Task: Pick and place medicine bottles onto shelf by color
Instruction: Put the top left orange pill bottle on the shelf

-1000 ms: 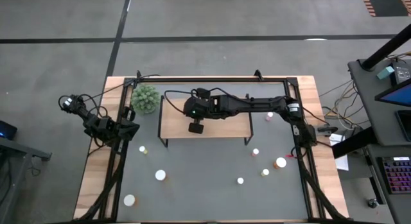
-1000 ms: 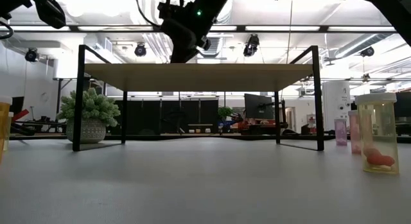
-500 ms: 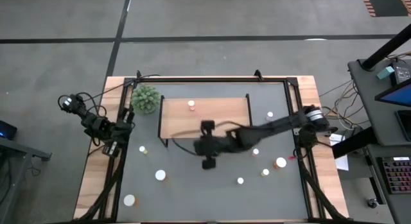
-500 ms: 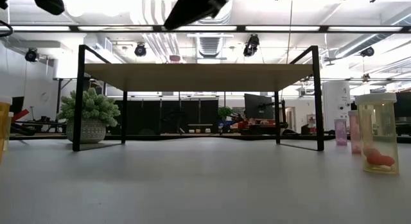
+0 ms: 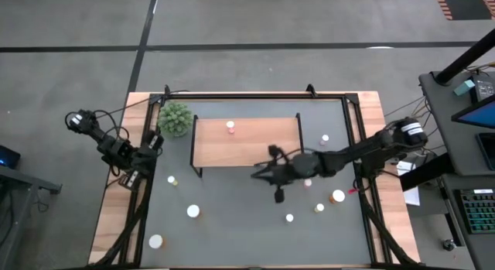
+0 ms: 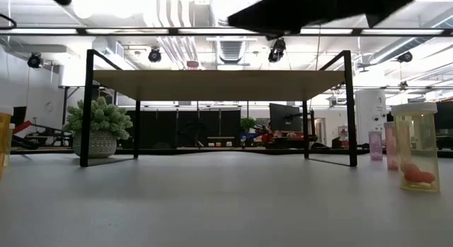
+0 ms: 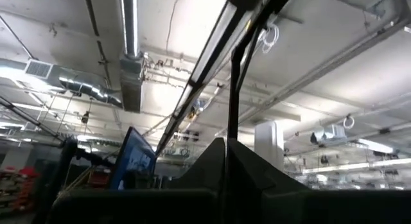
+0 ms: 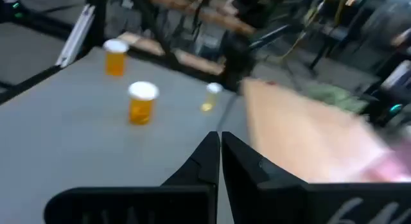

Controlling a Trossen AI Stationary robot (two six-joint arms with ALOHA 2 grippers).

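A pink bottle (image 5: 230,126) stands on its base on the light-wood shelf (image 5: 247,145), near the shelf's far edge. My right gripper (image 5: 259,176) is shut and empty. It hangs above the table just in front of the shelf's near right part, pointing toward the table's left. Its wrist view (image 8: 220,139) shows two orange bottles (image 8: 142,102) and a small yellow one (image 8: 210,95) ahead. My left gripper (image 5: 145,156) is shut and empty at the table's left edge, and in its wrist view (image 7: 226,142) it points up at the ceiling.
Orange bottles stand at the near left (image 5: 193,211) and at the right (image 5: 338,196). Small yellow (image 5: 172,179) and pink (image 5: 325,138) bottles are scattered on the grey table. A green plant ball (image 5: 175,117) sits at the shelf's far left corner.
My right gripper has drawn back from over the shelf's far left part, first toward the table's near edge, then toward its right edge. The pink bottle stands uncovered on the shelf where the gripper was.
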